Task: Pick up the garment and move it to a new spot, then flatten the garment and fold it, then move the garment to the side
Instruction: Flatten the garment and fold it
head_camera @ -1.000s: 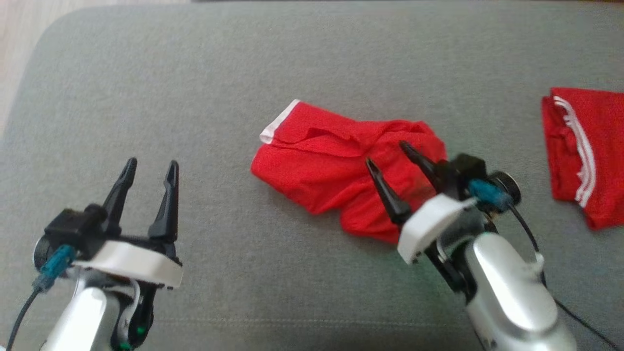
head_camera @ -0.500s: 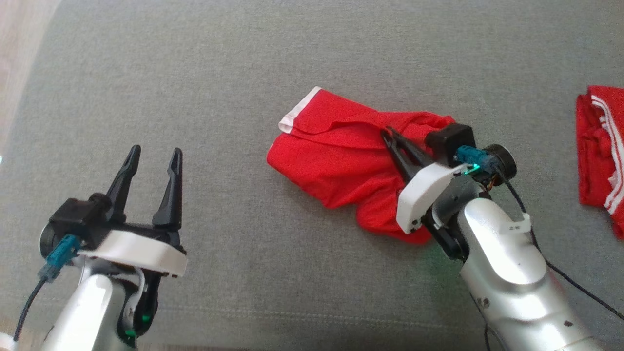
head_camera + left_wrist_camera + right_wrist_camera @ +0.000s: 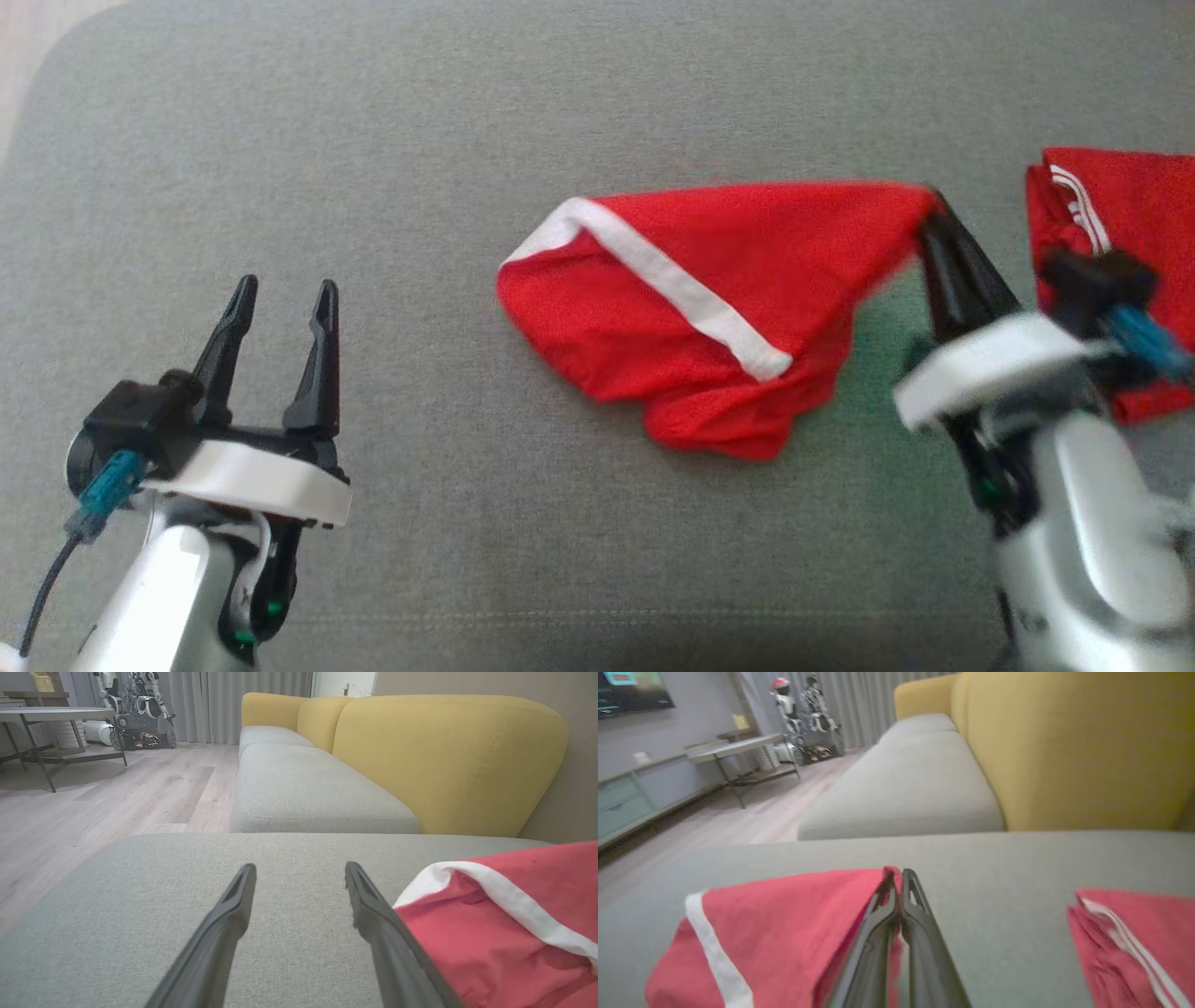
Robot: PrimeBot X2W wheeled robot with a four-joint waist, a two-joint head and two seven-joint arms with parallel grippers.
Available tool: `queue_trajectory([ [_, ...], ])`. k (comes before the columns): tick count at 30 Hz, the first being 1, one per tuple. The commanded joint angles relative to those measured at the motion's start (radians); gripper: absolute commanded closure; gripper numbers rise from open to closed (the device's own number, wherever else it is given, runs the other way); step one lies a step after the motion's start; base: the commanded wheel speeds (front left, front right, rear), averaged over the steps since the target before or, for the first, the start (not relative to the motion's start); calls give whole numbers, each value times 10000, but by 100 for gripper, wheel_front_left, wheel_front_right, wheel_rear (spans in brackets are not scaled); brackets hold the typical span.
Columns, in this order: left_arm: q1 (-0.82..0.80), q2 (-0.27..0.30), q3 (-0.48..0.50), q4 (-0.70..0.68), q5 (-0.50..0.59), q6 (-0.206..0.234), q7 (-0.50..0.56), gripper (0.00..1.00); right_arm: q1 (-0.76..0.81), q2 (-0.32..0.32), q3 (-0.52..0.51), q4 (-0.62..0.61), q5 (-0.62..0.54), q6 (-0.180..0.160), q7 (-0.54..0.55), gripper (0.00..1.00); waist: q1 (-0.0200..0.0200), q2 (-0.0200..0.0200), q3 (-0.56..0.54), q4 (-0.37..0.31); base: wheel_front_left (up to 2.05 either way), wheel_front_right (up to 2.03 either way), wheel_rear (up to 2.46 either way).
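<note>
My right end effector (image 3: 934,207) is pressed together on the far right corner of the red garment (image 3: 709,252), cloth pinched between the two dark fingertips. The right wrist view shows the same: tips (image 3: 896,877) closed, red fabric caught at the tip and draping down to their left. From that corner the garment stretches taut toward my left, and its bunched lower edge lies on the grey cushion (image 3: 373,140). A white band (image 3: 672,280) runs diagonally across it, from the upper left corner down toward the middle. It sits around the centre of the cushion, well apart from my left end effector (image 3: 285,291). That one hovers low on my left with fingers spread and nothing between them; its wrist view has the garment (image 3: 490,942) just beside its right-hand finger, whether touching I cannot tell. A second red piece (image 3: 1120,196) with thin white stripes lies folded at the cushion's right edge, near my right arm, which is blurred. A yellow sofa back (image 3: 444,756) and pale wood floor (image 3: 117,793) lie beyond.
</note>
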Motion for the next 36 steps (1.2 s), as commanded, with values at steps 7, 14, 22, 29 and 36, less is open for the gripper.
queue_trajectory([
  [7,-254,357,399,-393,35,97,-58,0,1496,161,-1417,-562,133,-9,1164,100,0,0,50,-246,0,0,0],
  [14,-280,375,316,-301,5,76,-39,0,1464,161,-1370,247,469,-9,892,0,0,0,-85,-291,0,0,0],
  [22,24,430,344,-304,-61,218,-17,0,1722,129,-645,-993,55,-9,90,0,0,0,-516,-316,0,0,0],
  [29,414,434,328,-429,-138,407,96,0,2295,26,-306,-2285,-491,-9,158,0,0,0,-958,-329,0,0,0],
  [36,797,483,276,-529,-190,521,184,0,3002,34,-150,-3088,-884,-9,420,0,0,0,-1283,-398,0,0,0],
])
